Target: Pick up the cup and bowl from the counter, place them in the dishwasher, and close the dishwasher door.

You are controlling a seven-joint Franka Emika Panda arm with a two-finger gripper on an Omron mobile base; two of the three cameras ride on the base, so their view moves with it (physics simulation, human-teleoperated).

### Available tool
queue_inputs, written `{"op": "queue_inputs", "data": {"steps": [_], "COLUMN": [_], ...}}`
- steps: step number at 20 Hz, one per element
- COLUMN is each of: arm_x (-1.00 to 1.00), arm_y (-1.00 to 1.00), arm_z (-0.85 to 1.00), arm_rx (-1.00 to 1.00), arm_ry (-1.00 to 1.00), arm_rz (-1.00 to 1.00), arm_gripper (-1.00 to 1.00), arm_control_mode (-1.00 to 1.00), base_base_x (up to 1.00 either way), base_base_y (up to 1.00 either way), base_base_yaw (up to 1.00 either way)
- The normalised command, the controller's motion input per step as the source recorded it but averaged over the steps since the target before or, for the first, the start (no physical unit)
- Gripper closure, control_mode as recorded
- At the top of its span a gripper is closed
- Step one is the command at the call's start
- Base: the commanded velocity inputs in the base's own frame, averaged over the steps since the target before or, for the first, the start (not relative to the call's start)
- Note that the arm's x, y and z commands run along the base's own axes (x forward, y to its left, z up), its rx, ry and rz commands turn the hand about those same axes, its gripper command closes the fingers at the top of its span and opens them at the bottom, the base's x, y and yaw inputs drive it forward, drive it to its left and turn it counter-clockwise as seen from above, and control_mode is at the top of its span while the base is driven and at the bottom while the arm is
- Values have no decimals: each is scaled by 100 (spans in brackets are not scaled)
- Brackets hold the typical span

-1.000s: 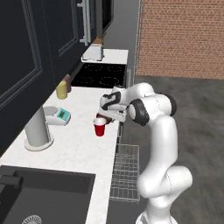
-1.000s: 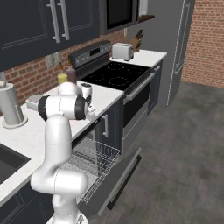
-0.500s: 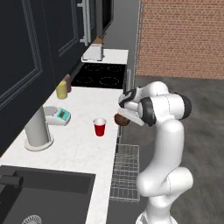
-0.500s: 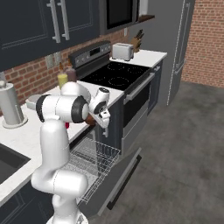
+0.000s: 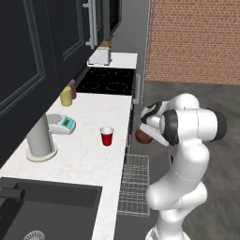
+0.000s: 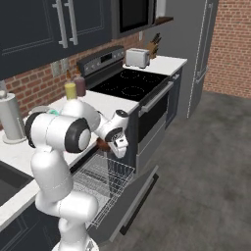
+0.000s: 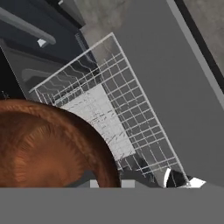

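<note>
Brown bowl (image 5: 142,136) held over the wire rack (image 6: 104,178) (oven front (image 6: 154,117) beside).

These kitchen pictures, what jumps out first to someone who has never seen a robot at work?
The big white arm stands out, its end effector holding the brown bowl in the air off the counter's edge, above the pulled-out wire rack of the open dishwasher. The hand view looks past the bowl down onto that rack. On the white counter a small red cup stands alone.
</note>
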Motion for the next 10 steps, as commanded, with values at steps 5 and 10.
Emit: {"op": "queue_inputs", "data": {"steps": [5, 10], "arm_x": [-49, -2], "arm_y": [26, 0], "arm_z": [-33, -52], "arm_rx": [0, 0], "arm_ry": [0, 1], "arm_rz": [0, 6], "arm_gripper": [100, 100], "arm_control_mode": [-100, -100], "base_base_x": [0, 0], "base_base_y": [0, 0], "base_base_yaw": [0, 0]}}
